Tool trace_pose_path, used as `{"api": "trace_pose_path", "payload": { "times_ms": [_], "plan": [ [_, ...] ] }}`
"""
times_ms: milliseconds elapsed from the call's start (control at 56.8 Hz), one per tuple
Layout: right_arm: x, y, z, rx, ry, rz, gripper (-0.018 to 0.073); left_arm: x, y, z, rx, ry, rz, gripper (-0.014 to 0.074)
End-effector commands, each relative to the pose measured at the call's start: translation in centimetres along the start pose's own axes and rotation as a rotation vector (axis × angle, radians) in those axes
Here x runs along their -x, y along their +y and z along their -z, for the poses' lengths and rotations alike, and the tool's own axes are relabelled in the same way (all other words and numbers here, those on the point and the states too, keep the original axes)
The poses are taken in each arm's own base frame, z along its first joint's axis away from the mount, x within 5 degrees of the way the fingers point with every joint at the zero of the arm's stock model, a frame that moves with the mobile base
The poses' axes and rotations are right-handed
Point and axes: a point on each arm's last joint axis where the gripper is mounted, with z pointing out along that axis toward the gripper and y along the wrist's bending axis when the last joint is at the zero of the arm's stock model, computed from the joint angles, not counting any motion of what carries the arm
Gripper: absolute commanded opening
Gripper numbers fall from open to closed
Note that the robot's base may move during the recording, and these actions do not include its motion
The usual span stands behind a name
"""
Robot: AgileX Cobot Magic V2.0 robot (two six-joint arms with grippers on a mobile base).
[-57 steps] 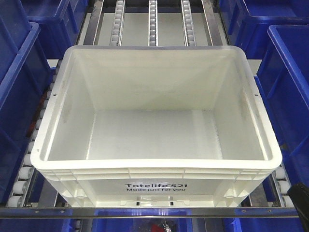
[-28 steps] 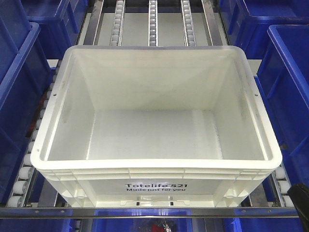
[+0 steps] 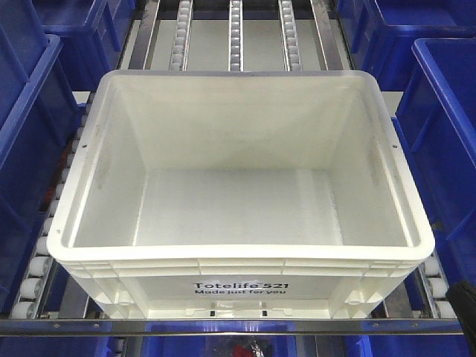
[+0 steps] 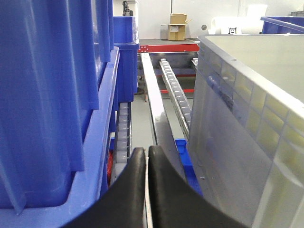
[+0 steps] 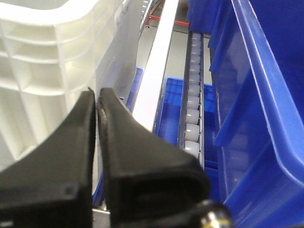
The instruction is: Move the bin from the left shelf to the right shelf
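Note:
The white bin [image 3: 238,149] stands empty on the roller shelf, its "Totelife 521" print facing me. It fills the right of the left wrist view [image 4: 247,133] and the left of the right wrist view [image 5: 42,61]. My left gripper [image 4: 147,151] is shut and empty, in front of the gap between the bin's left wall and a blue bin [image 4: 47,104]. My right gripper [image 5: 97,92] is shut and empty, in the gap beside the bin's ribbed right wall. A dark piece of the right arm [image 3: 465,297] shows at the front view's bottom right corner.
Blue bins flank the white one on both sides [image 3: 30,134] [image 3: 442,126] [image 5: 256,95]. Roller tracks [image 3: 236,33] run back behind it, and a metal bar [image 3: 223,325] crosses the shelf front. Rollers [image 5: 192,128] and a metal rail [image 4: 154,109] lie in the gaps.
The dark piece of the right arm at the bottom right corner has shifted slightly. The bin has not moved.

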Motion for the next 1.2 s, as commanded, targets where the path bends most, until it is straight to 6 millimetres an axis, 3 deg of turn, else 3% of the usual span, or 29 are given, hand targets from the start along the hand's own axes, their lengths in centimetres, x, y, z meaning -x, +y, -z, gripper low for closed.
{"api": "trace_pose_path", "payload": {
  "times_ms": [0,528,863,1180],
  "plan": [
    [0.2,0.0,0.0,-0.006,-0.069,0.024,-0.0008,0.4,0.1,0.1,0.001,-0.092,0.020,-0.0006],
    [1.9,-0.1,0.3,-0.019,-0.256,0.006,-0.0008,0.7,0.1,0.1,0.004,-0.135,0.107,-0.0006],
    [2.9,-0.5,0.6,-0.006,-0.377,-0.263,-0.0008,2.0,0.4,0.4,0.019,-0.249,0.205,-0.0006],
    [2.8,-0.5,0.6,0.003,-0.371,-0.321,-0.0004,1.8,0.4,0.3,0.006,-0.233,0.290,-0.0003]
  ]
}}
